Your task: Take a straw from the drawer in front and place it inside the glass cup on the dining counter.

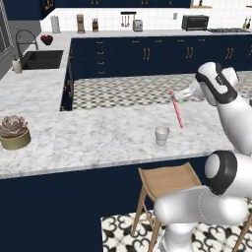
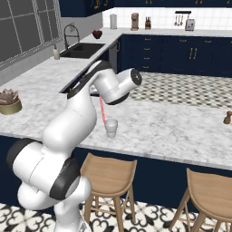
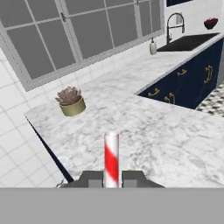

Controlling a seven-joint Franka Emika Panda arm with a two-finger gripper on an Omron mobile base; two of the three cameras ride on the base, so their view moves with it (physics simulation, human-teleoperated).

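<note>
1. Gripper (image 3: pixel 112 178) fingers are sitting closest to the hand camera, and they are clamping together on the straw (image 3: pixel 111 158), which is poking out between them as a red-and-white striped stick.
2. From the left base view the straw (image 1: pixel 176 110) is hanging down from the gripper (image 1: pixel 173 94), leaning slightly off vertical, with its long axis running from the fingers down toward the dining counter (image 1: pixel 98 138).
3. Below the straw's lower tip and a little to the side farther from the base, the glass cup (image 1: pixel 162 135) is standing upright on the marble, rim up. The tip is hovering above and just short of the rim, apart from the cup and not yet inside it.
4. In the right base view the straw (image 2: pixel 103 111) is showing just behind the arm's forearm, with the cup (image 2: pixel 111 127) just to the right of its lower end. So I judge that the coming move is turning on a small shift of the tip over the mouth, then a straight descent.
5. Nothing is standing between the tip and the cup. Since the straw is leaning, it could catch the rim and tip the light tumbler.
6. Farther out from the tool, a potted succulent (image 1: pixel 14 132) is resting well apart along the counter.
7. Beyond that, a black sink (image 1: pixel 43 59) with a dark faucet is lying on the far worktop, and wooden stools (image 2: pixel 108 174) are standing below the counter's near edge.
</note>
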